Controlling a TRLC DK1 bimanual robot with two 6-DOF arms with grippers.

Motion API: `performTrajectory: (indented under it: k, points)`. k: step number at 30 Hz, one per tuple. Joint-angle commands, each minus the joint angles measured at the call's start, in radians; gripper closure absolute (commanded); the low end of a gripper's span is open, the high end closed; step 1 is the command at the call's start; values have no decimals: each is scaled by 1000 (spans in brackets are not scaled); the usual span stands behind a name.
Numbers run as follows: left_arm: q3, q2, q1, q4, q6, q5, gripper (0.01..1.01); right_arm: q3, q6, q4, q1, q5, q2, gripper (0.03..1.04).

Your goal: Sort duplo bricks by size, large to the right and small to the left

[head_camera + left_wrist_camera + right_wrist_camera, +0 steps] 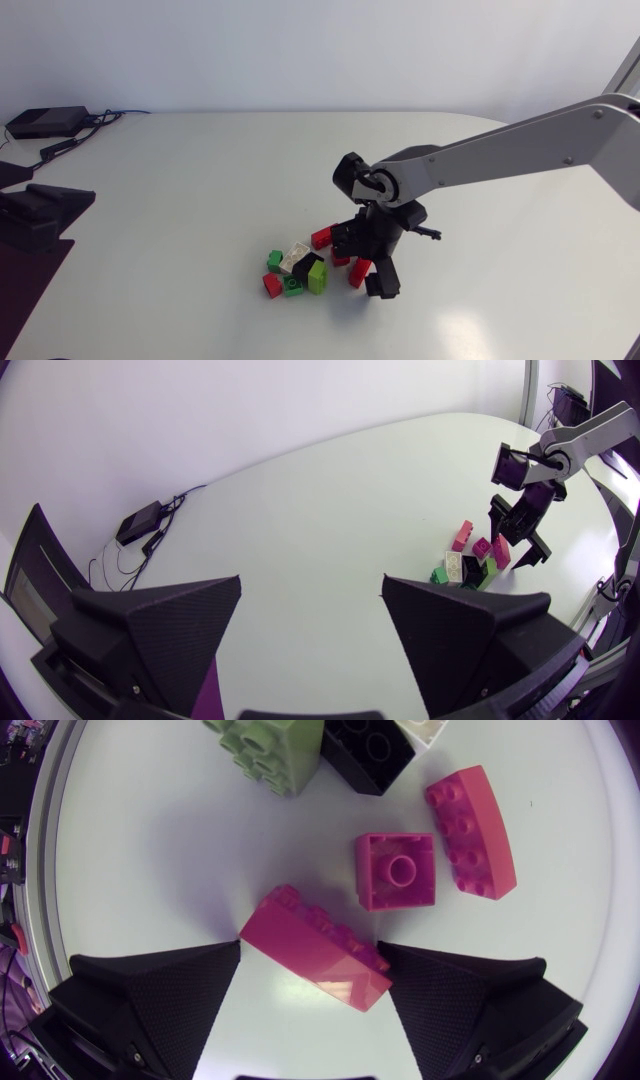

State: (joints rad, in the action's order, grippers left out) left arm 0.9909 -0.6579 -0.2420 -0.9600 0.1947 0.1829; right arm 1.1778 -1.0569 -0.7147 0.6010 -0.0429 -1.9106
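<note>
My right claw [312,955] is wide open over a long red brick [300,935] that lies slantwise between its fingers, not gripped as far as the wrist view shows. It is a large piece, so I judge it bound for the right side of the white surface [200,180]. Just ahead lie a square red brick [396,870], studs down, and a curved red brick [472,830]. Past them a black brick [368,750] and a light green brick [268,750] huddle in the unsorted pile – nothing yet parted by size. Farthest off, my left claw [312,585] rests wide and empty at the surface's left edge – clear of the work.
</note>
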Motion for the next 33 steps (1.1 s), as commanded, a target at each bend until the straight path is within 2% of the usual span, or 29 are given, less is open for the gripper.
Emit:
performTrajectory:
  k: [1,2,3,8,15,23,26,28,30,33]
  points:
    - [-17,11,7,3,17,-5,49,-33,6,34,5,-11,-19,313]
    - [-17,12,7,3,17,-5,49,-33,6,47,2,-32,-11,480]
    - [-17,14,7,3,17,-5,49,-29,6,52,-1,-58,-5,587]
    - [-17,15,7,3,17,-5,49,-23,44,60,-3,-69,1,672]
    - [-17,20,6,0,17,-5,49,-50,94,54,-76,-91,38,693]
    - [-23,20,-5,7,9,-7,49,-121,52,-11,-326,-155,140,695]
    - [-24,14,-20,18,-9,-8,49,-165,49,-3,-316,-163,183,695]
    - [-17,11,-31,17,-21,-8,49,-165,55,-3,-273,-163,194,685]
    - [-11,12,-33,10,-23,-8,49,-147,61,-8,-244,-161,194,616]
    - [0,20,-31,-8,-20,-8,49,-124,74,-8,-228,-130,193,277]
